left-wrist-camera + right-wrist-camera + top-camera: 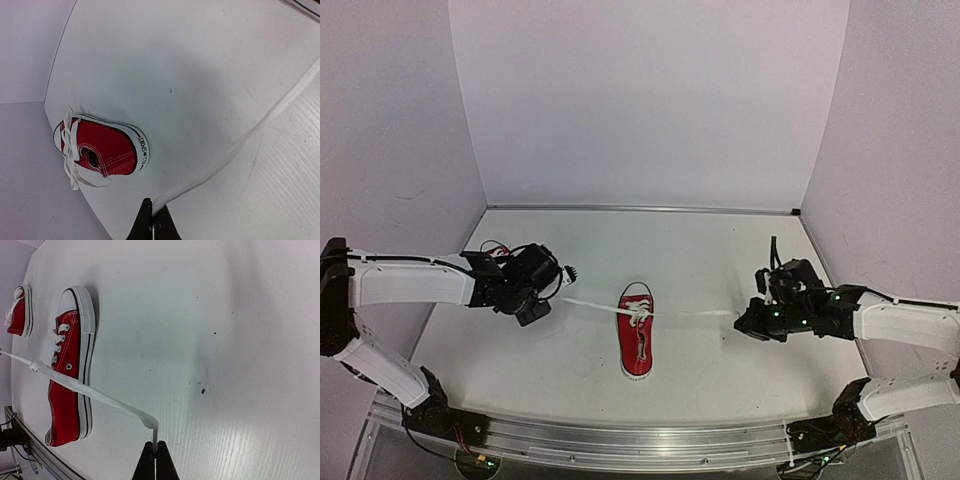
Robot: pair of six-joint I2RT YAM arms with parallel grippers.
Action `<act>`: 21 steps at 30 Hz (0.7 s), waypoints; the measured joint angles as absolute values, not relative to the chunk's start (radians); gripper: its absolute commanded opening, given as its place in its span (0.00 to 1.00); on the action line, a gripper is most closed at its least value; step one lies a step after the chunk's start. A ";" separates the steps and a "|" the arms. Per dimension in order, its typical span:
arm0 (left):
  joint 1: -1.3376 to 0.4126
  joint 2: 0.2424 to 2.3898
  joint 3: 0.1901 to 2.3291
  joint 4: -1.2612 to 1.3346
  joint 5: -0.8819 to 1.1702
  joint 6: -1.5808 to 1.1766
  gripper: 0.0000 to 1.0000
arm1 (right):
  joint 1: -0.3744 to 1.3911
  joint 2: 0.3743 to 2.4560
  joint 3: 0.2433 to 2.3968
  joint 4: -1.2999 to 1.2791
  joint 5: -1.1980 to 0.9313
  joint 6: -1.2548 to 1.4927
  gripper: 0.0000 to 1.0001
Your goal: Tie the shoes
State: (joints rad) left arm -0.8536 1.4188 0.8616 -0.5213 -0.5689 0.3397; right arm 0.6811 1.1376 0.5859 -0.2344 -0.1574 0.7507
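Note:
One red shoe (637,345) lies mid-table, toe away from me, with a knot (638,314) in its white laces; it also shows in the right wrist view (67,390). My left gripper (548,300) is shut on the left lace end (240,145), stretched out to the left. My right gripper (741,318) is shut on the right lace end (100,397), stretched out to the right. Both laces are taut above the table. The second red shoe (102,147) lies by the left wall with loose laces, mostly hidden behind my left arm in the top view (498,250).
White table (720,250) with white walls at the back and both sides. A metal rail (640,445) runs along the near edge.

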 measured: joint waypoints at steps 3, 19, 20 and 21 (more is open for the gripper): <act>-0.852 1.422 0.862 -0.585 -0.580 0.304 0.00 | 0.681 1.083 0.556 -0.272 -0.111 0.799 0.00; -0.738 1.509 0.851 -0.733 -0.607 0.217 0.00 | 0.679 0.898 0.510 -0.519 0.158 1.021 0.00; -0.726 1.508 0.851 -0.733 -0.614 0.212 0.00 | 0.679 0.892 0.511 -0.525 0.165 1.023 0.00; -0.714 1.506 0.853 -0.733 -0.622 0.208 0.00 | 0.679 0.886 0.514 -0.530 0.170 1.024 0.00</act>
State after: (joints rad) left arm -0.7138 1.5057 0.8526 -0.7334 -0.6217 0.2080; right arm 0.6792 0.8862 0.5136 -0.5301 0.1698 1.0237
